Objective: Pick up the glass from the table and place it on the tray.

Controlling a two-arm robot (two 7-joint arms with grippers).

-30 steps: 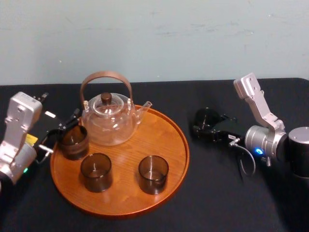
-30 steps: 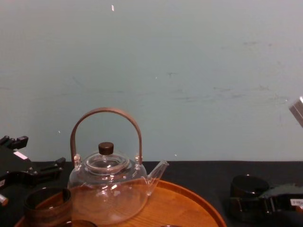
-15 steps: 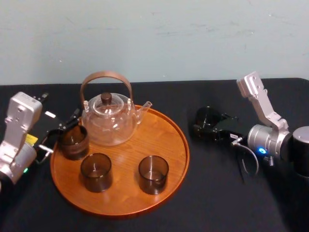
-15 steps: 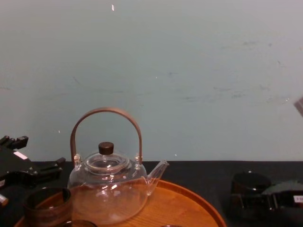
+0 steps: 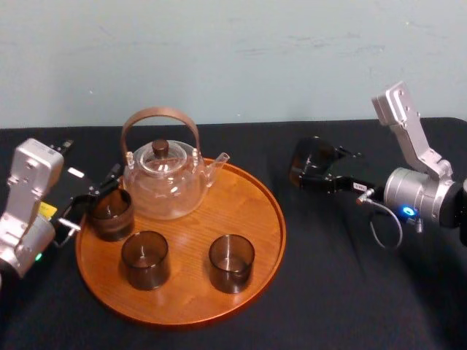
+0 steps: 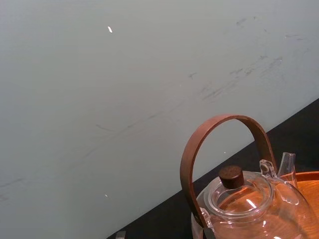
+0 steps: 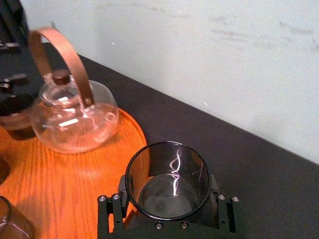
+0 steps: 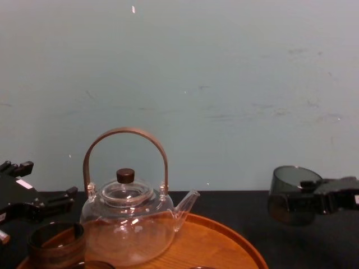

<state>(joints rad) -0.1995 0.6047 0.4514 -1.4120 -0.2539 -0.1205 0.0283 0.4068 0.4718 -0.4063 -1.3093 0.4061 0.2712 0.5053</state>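
Note:
My right gripper (image 5: 321, 173) is shut on the dark smoky glass (image 5: 306, 162) and holds it tilted in the air above the black table (image 5: 328, 292), to the right of the tray. From the chest the glass (image 8: 285, 203) hangs well above the cloth. The right wrist view looks down into the glass (image 7: 167, 181), clamped between the black jaws, with the tray (image 7: 55, 174) beyond it. The round wooden tray (image 5: 244, 211) carries three similar dark glasses. My left gripper (image 5: 91, 200) rests open at the tray's left rim, beside one of those glasses (image 5: 112, 214).
A clear glass teapot (image 5: 164, 182) with an arched brown handle stands at the back of the tray, its spout pointing right. Two more dark glasses (image 5: 145, 259) (image 5: 231, 262) stand at the tray's front. Bare wood lies at the tray's right side.
The right gripper has lifted the glass off the table and carried it upward and slightly back. The left arm and everything on the tray have stayed still.

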